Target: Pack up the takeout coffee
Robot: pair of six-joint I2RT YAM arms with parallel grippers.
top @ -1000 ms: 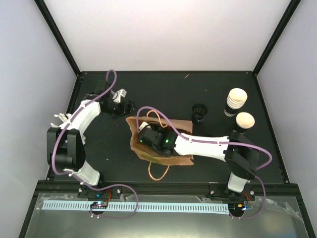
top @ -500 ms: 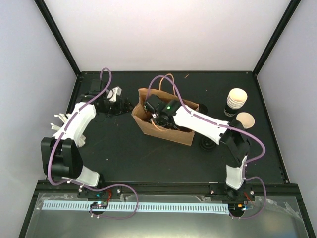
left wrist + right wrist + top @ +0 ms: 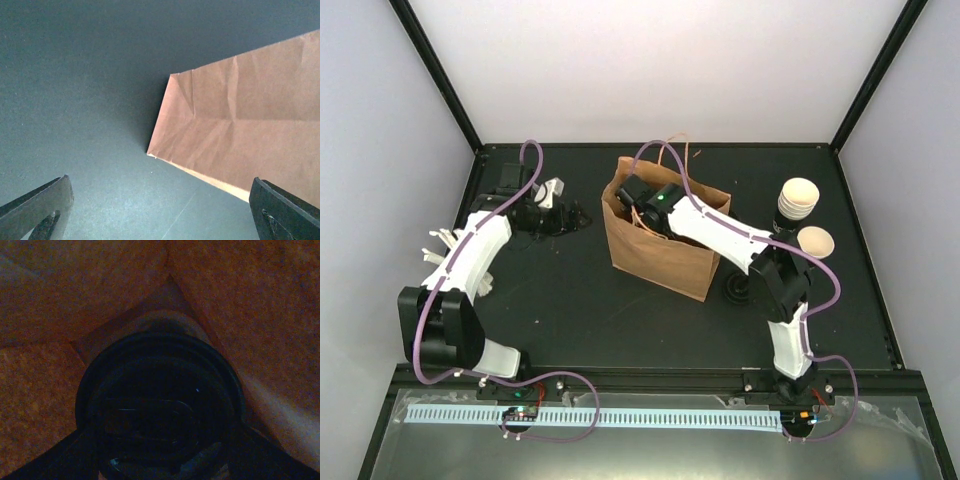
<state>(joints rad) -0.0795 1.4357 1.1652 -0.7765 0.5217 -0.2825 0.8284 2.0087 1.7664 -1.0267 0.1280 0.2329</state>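
Top external view: the small black paper cup with a cream-white inside (image 3: 815, 243) stands upright on the black counter (image 3: 570, 310) at the right, long axis vertical, mouth up, just beside the nested cup stack (image 3: 798, 205). Jaws of the left gripper (image 3: 160, 200) gape wide and empty. The right gripper (image 3: 636, 203) reaches inside the brown paper bag (image 3: 660, 262), and I cannot tell how its jaws stand.

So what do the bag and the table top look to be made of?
The bag looks like brown kraft paper, matte: sharp creases and a folded bottom edge show in the left wrist view. The table top is dark, matte, finely grained, without glare; mat or painted board, I cannot tell.
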